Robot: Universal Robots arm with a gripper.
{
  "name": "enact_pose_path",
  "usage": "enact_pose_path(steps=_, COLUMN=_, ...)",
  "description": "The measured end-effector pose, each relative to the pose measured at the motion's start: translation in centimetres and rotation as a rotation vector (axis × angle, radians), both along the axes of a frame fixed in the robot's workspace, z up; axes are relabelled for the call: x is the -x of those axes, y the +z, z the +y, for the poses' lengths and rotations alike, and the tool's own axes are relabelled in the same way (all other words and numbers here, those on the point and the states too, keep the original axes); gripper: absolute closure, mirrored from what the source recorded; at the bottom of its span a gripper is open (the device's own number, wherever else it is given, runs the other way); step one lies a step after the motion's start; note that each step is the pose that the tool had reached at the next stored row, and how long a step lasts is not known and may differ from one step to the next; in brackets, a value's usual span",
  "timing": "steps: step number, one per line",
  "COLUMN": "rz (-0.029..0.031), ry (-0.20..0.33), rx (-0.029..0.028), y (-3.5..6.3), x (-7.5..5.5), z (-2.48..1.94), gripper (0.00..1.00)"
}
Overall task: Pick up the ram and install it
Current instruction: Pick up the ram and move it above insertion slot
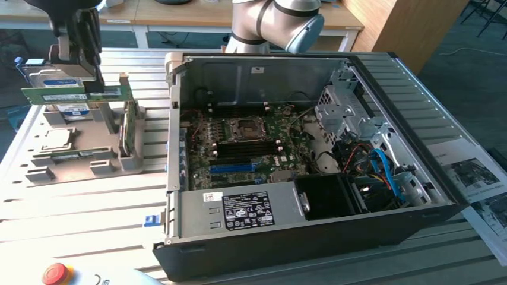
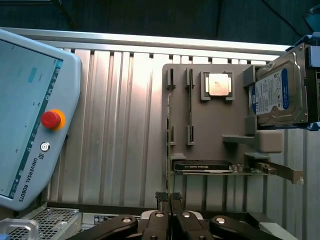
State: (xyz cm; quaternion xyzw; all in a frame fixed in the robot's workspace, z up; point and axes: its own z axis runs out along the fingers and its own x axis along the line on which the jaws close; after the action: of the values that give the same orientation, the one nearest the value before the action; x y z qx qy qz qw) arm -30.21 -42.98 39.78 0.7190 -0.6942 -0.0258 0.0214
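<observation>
**One stick up in the claw, open case off to the side**

Exterior view: I have the claw (image 1: 94, 86) clenched on the ram stick (image 1: 56, 95), gripping it near the end toward the exterior view's right. The stick hangs clear above the grey tray (image 1: 79, 157) on the table (image 1: 79, 202). Its long axis runs about level across the picture, with the pale label facing the camera. The computer case (image 1: 317, 237) lies open, well apart from the stick toward the exterior view's right, and the green main board (image 1: 246, 148) is bare inside it. What matters here, as I judge it, is that sideways gap and how the stick's length sits against the board's slots. I cannot pick out the right slot with certainty.

Wrist view: the claw (image 2: 167, 200) shows its fingertips pressed close together. Beyond them lie the grey tray (image 2: 205, 125), the square chip (image 2: 218, 85) in its pocket and the hard drive (image 2: 275, 97) standing at the tray's edge. A control tablet (image 2: 25, 100) with a red button rests on the ribbed table (image 2: 125, 110), apart from the tray.
</observation>
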Motion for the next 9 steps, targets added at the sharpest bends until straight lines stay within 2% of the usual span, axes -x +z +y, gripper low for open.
enact_pose_path(steps=9, rz=0.0003, ry=0.0, rx=0.0, y=0.0, x=-2.0, z=-0.21, gripper=0.88)
